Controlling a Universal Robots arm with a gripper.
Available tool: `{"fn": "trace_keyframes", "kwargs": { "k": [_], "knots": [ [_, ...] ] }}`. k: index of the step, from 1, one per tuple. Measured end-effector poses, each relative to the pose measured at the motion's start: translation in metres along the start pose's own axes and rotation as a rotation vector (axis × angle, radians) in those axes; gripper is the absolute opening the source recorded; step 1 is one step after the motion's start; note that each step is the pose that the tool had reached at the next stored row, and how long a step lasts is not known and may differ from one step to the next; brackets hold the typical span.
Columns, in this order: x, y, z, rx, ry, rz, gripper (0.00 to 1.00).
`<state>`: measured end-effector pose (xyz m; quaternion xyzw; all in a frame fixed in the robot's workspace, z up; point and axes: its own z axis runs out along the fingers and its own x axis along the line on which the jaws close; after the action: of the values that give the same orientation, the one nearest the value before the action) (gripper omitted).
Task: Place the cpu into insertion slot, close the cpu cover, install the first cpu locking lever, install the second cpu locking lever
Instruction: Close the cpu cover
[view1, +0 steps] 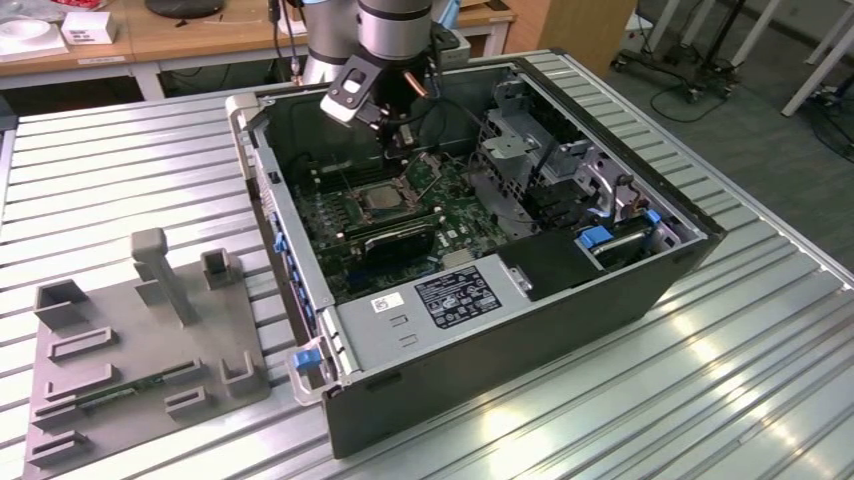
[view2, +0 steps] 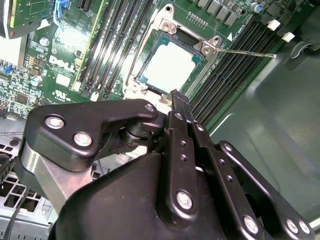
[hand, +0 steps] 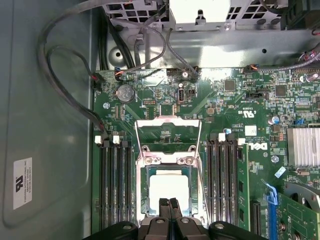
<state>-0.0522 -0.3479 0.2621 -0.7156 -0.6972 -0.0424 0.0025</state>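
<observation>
The cpu (hand: 169, 186) (view2: 167, 65) lies flat in the socket on the green motherboard, its pale metal top showing in both wrist views; in the exterior view the socket (view1: 378, 198) sits mid-board inside the open computer case. The cpu cover (hand: 168, 156) is swung up off the socket, its window frame standing beyond the chip. A thin locking lever (view2: 245, 51) sticks out sideways from a socket corner. My gripper (hand: 169, 204) (view2: 176, 97) (view1: 390, 138) hangs just above the cpu's near edge, shut with nothing between its fingers.
Black memory slots (hand: 114, 180) flank the socket on both sides. Cables (hand: 65, 85) loop along the case wall, and a finned heatsink (hand: 302, 146) is on the board. A metal drive cage (view1: 521, 140) rises beside the board. A grey fixture tray (view1: 140, 340) lies on the table at the exterior view's left.
</observation>
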Motion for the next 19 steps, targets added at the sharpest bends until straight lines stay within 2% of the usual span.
{"fn": "trace_keyframes", "kwargs": {
  "k": [11, 13, 19],
  "knots": [
    [0.0001, 0.0024, 0.0002, -0.0001, 0.0002, 0.0, 0.11],
    [0.0001, 0.0048, 0.0003, 0.0, 0.0001, 0.0, 0.11],
    [0.0002, 0.0048, 0.0003, -0.0001, 0.0001, 0.0, 0.11]
  ]
}}
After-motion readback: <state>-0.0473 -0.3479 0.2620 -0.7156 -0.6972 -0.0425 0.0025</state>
